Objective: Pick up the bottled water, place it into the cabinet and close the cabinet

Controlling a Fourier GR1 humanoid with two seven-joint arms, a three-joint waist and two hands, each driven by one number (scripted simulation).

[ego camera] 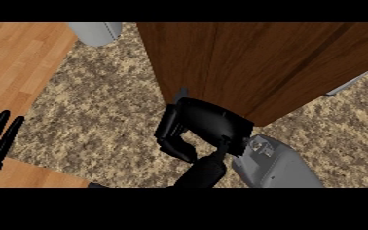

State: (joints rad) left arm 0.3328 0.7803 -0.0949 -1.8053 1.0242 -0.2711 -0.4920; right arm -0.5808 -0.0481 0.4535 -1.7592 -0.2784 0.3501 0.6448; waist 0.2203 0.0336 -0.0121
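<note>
R hand (197,124) mid-frame, fingers curled, maybe empty | L hand (9,131) at left edge, fingers straight, resting

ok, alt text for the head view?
The right hand presses against the lower corner of a dark wooden cabinet door above a speckled counter. The left hand rests open at the left edge.

The bottled water could not be seen. The cabinet (251,63) ran off the top and right edges. The left hand (9,131) was cut by the left edge; a grey object (95,31) was cropped at the top.
</note>
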